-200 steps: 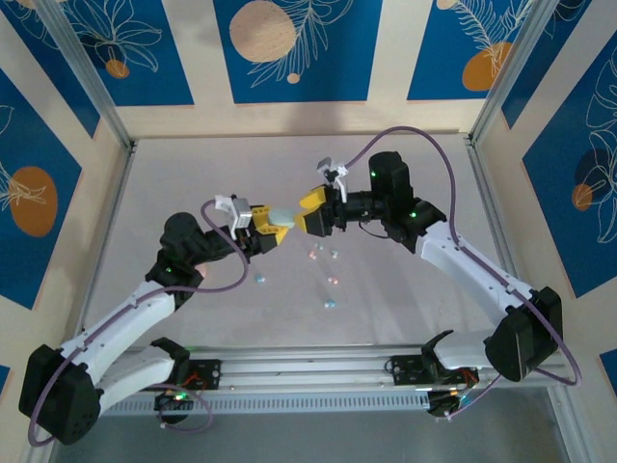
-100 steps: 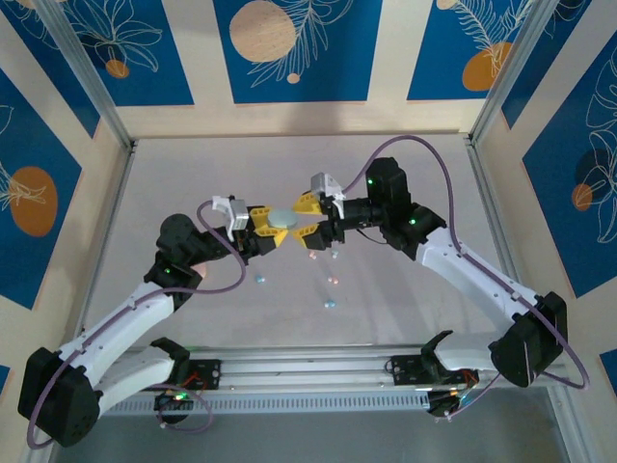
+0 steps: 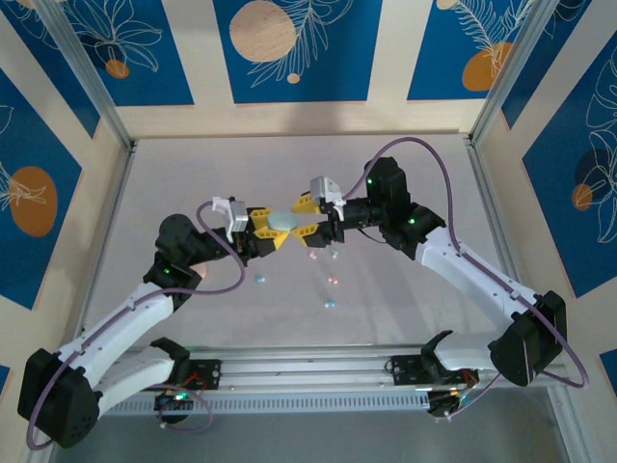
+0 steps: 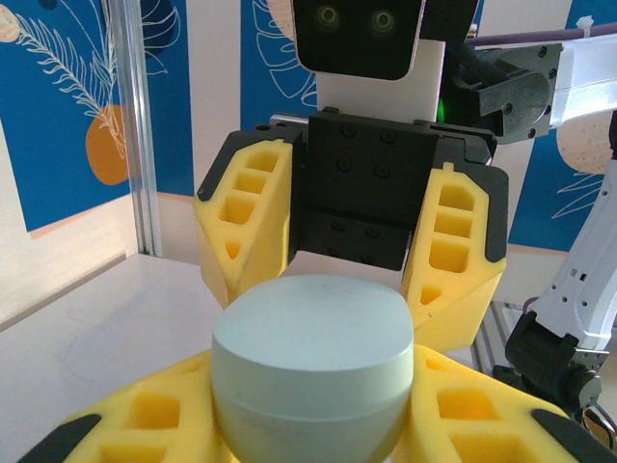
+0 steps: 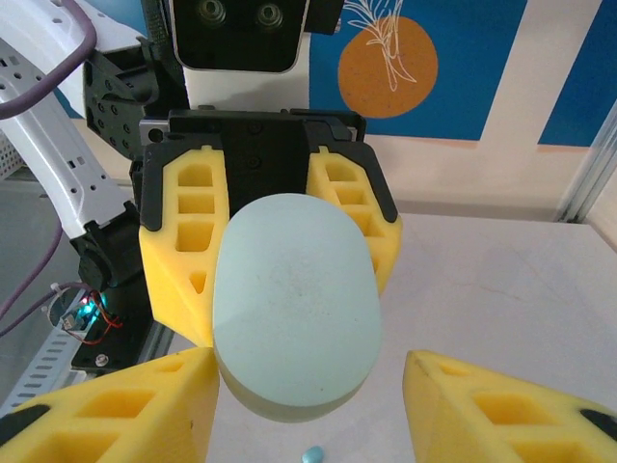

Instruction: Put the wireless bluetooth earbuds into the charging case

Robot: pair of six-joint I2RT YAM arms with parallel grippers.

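A mint green oval charging case (image 3: 282, 221) hangs above the table's middle, closed, with my left gripper (image 3: 276, 232) shut on it. In the left wrist view the case (image 4: 313, 357) sits between my yellow fingers (image 4: 125, 429). My right gripper (image 3: 300, 219) faces it head-on, open, its jaws either side of the case. In the right wrist view one finger (image 5: 125, 410) is at the case (image 5: 294, 309) and the other finger (image 5: 501, 405) stands clear of it. Several tiny earbuds lie on the table below: a blue one (image 3: 258, 279), a pink one (image 3: 334, 281), another blue one (image 3: 329, 304).
More buds (image 3: 311, 256) lie just under the grippers, and one blue bud (image 5: 312, 454) shows below the case. The white table (image 3: 193, 174) is walled by blue patterned panels. A metal rail (image 3: 318, 371) runs along the near edge.
My right gripper has turned beside the case, and its jaws have narrowed around it. The left gripper has kept holding the case nearly still.
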